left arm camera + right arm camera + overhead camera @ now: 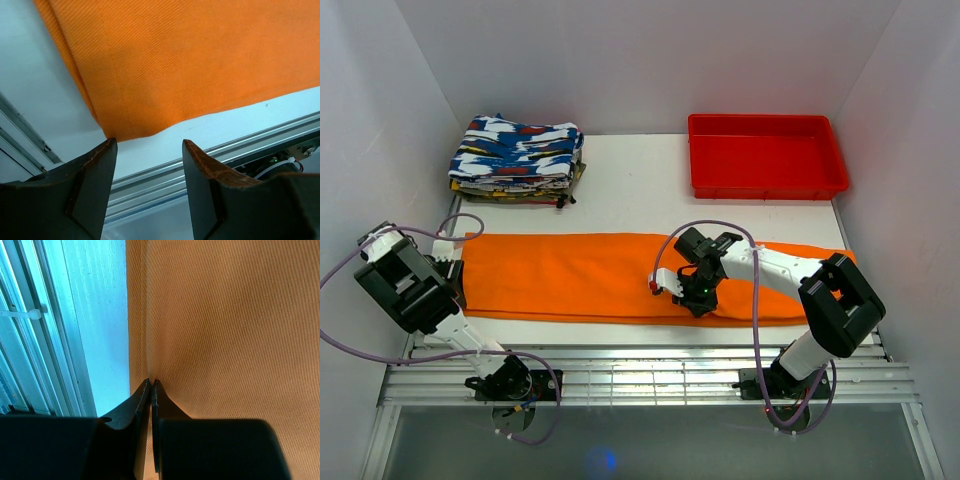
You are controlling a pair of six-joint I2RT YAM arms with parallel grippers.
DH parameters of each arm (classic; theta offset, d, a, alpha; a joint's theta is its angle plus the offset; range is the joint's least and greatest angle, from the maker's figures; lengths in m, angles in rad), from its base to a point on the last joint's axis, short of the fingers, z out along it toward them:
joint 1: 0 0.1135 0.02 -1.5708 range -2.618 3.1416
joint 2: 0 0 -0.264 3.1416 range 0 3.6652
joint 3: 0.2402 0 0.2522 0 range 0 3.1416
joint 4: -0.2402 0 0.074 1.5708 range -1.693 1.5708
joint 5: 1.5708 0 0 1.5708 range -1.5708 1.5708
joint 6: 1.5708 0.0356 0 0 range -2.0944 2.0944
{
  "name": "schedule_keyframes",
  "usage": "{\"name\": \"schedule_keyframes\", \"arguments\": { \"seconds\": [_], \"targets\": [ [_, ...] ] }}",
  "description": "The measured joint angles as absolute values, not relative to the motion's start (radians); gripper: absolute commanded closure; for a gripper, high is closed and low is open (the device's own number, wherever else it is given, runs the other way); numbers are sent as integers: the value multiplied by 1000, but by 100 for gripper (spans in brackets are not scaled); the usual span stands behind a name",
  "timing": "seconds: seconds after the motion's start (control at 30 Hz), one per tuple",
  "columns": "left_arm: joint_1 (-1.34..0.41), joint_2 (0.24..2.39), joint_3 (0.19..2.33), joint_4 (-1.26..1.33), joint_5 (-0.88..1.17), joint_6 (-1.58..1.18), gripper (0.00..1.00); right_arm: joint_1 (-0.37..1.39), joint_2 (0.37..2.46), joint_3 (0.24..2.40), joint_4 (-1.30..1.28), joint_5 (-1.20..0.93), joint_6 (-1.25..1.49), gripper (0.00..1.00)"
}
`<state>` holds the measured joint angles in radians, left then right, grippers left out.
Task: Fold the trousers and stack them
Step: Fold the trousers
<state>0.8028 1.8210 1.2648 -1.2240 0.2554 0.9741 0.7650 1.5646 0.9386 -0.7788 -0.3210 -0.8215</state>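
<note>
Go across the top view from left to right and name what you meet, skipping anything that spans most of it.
left gripper → stack of patterned folded clothes → right gripper → red tray. The trousers stretch across nearly all of this, so they are left out.

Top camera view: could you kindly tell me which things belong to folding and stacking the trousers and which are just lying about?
Part of the job:
- orange trousers
- left hand, open by their corner
- right hand, shut on their near edge

Lying about:
- patterned folded clothes
- red tray
</note>
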Motion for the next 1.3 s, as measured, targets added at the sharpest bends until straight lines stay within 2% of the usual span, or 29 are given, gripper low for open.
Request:
{"name": "schedule_keyframes", "arguments": {
  "seconds": [0.13,0.27,0.53,0.7,0.87,0.97,1.03,1.3],
  "targets": [
    [807,1828,1265,-1200,240,948,31,765,1565,943,-785,-320,-822,92],
    [816,1829,1265,-1188,231,933,33,765,1568,943,-785,-320,-821,92],
    [836,1903,1265,-1185,233,900,43,765,1574,945,-785,-320,-819,92],
    [843,1925,1274,-1197,238,874,57,765,1574,947,-787,-319,-819,92],
    [848,1929,1296,-1213,248,866,57,765,1574,947,-786,-319,-819,92],
    [849,1929,1314,-1229,250,866,47,765,1574,947,-786,-319,-819,92],
    [850,1929,1330,-1232,252,863,45,765,1575,947,-787,-319,-820,92],
    [856,1951,1386,-1258,276,856,53,765,1579,952,-788,-318,-820,92]
  ]
}}
